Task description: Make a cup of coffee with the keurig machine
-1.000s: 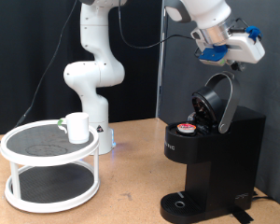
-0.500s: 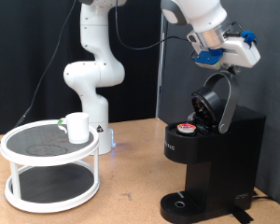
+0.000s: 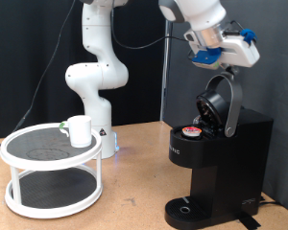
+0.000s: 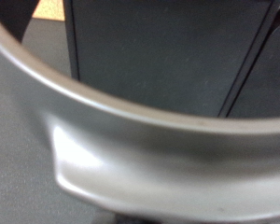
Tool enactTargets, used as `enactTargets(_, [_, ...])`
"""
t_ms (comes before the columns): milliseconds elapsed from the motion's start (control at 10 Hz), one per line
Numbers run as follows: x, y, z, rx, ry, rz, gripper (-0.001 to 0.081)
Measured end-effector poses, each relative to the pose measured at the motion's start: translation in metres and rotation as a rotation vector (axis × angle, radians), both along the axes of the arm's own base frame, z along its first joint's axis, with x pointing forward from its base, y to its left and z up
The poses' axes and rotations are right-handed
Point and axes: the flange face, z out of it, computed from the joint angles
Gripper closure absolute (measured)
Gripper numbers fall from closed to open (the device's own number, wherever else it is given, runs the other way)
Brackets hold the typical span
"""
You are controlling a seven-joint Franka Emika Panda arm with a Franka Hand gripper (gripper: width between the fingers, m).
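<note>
Overhead, tool (image 3: 219, 59) above keurig machine (image 3: 219, 153) raised lid; fingers hidden, grip state unclear

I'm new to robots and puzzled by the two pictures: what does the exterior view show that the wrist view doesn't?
Only the exterior view shows the whole scene: the gripper above the keurig, whose lid is open with a pod inside, and the cup on a white stand. Only the wrist view shows a blurred close-up of a silver rim. Both appear to share the machine's lid, as that rim seems to be its handle.
</note>
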Motion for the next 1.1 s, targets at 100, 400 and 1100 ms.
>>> enactTargets(100, [-0.004,-0.010,0.001,-0.013,-0.004,-0.010,0.0806])
enactTargets(400, [-0.010,-0.041,-0.004,-0.082,-0.002,-0.058,0.0806])
enactTargets(1100, [-0.013,-0.094,-0.030,-0.178,0.018,-0.139,0.0806])
